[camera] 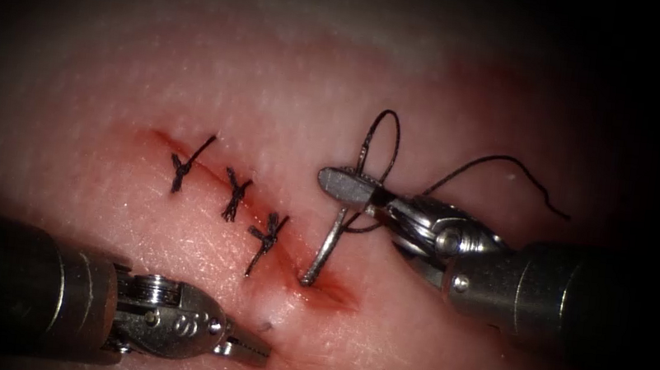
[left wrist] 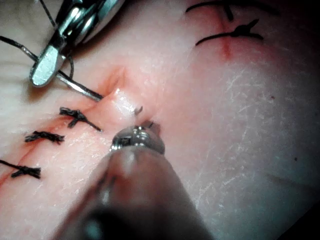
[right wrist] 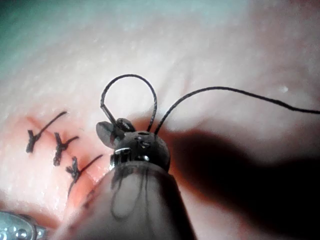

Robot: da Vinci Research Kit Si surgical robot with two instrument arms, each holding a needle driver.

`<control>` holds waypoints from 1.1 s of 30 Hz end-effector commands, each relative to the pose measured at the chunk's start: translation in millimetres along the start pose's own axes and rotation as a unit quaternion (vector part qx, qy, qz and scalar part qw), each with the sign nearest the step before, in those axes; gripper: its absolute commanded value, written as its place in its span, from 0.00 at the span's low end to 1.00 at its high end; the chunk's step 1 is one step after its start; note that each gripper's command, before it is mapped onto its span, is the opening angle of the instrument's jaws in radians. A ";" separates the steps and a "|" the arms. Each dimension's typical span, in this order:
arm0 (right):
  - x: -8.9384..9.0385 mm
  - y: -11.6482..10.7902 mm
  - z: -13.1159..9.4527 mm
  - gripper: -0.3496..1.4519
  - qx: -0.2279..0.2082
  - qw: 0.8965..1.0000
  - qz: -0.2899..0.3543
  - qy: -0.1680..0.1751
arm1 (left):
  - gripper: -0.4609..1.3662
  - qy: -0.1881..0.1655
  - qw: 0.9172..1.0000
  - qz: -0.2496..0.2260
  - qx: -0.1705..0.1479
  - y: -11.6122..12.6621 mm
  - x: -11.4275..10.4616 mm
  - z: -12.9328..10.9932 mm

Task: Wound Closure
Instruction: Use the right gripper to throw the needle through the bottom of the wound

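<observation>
While needle [camera: 329, 243] tip pokes out of skin beside cut [camera: 318, 287] | right tool [camera: 346, 185] jaws clamp needle's rear | left tool [camera: 249, 352] closed, empty

Endoscope light pools on the middle of the tissue [camera: 407, 94] and fades to black toward its edges. Glare sits on the right tool [camera: 332, 181], clamped on the glinting needle [camera: 323, 251], and on the left tool [camera: 249, 352]. In the right wrist view the right tool's shaft casts a dark shadow over the tissue.
</observation>
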 end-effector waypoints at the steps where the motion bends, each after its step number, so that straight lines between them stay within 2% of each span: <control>1: -0.5 -0.3 -0.1 0.00 -0.001 1.000 0.007 -0.002 | 0.06 0.000 1.000 0.000 -0.003 -0.1 0.0 0.0; 10: -4.2 -0.8 0.2 0.00 0.018 0.999 0.037 -0.015 | 0.06 0.006 1.000 -0.002 -0.001 -0.3 0.0 0.1; 21: -6.4 -1.8 -0.7 0.00 0.024 0.998 0.049 -0.024 | 0.06 0.009 1.000 -0.006 0.000 -0.5 0.2 0.0; 26: -6.9 -1.9 -0.6 0.00 0.029 0.998 0.053 -0.030 | 0.06 0.009 1.000 -0.006 -0.001 -0.5 0.2 0.0; 33: -5.8 -1.2 -0.6 0.00 0.035 0.998 0.053 -0.018 | 0.06 0.009 1.000 -0.006 -0.001 -0.4 0.2 0.0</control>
